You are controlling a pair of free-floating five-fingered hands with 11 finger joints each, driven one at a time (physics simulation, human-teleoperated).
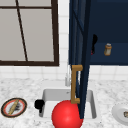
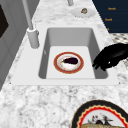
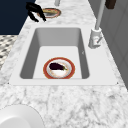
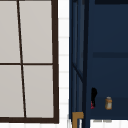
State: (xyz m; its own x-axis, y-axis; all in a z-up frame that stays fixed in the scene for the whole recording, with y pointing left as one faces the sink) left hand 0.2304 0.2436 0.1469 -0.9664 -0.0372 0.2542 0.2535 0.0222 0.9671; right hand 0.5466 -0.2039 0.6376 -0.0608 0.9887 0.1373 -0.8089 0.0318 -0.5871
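The left hand [image 1: 39,104] hangs at the near-left rim of the sink [image 1: 47,95], fingers curled downward and holding nothing; a plate carrying an eggplant [image 2: 70,60] lies on the sink floor. The right hand [image 1: 94,43] sits high inside the open navy wall cabinet [image 1: 112,30], just left of a small jar [image 1: 108,49]; whether its fingers are spread or closed cannot be determined.

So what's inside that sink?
In the sink lies a red-rimmed plate with a dark eggplant on it. The left hand hovers at the basin's edge.
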